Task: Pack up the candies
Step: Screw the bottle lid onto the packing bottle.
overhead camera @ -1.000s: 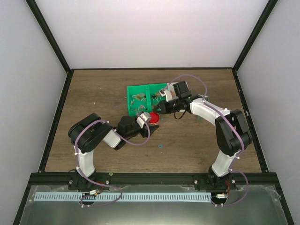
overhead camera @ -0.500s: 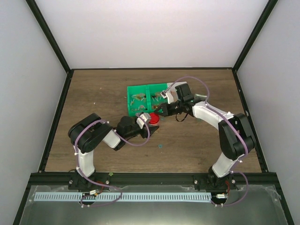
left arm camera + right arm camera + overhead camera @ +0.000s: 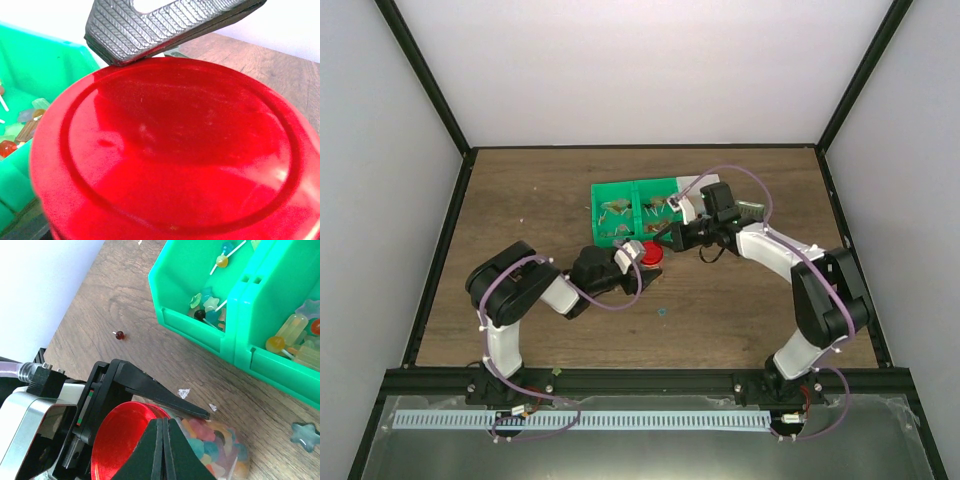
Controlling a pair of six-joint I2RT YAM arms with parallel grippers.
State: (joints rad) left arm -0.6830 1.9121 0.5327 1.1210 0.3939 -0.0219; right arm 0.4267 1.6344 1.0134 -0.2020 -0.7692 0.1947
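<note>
- Changed since a second ago is the right gripper: it was already close to the red lid, and its fingers are now shut.
- Where are the candies found?
- Many are seen packed inside the clear jar, which is closed by the lid and held about upright, low over the table. More are left in the bin compartments.
- How is the jar held?
- It is clamped by the left gripper, probably so that it is kept steady for the lid. The right fingers are pressed together, and nothing is seen between them.
- What is standing in the way?
- One left finger is stretched over lid and jar, so little room is given. A blue star sweet and a small dark ball are lying loose on the wood.
</note>
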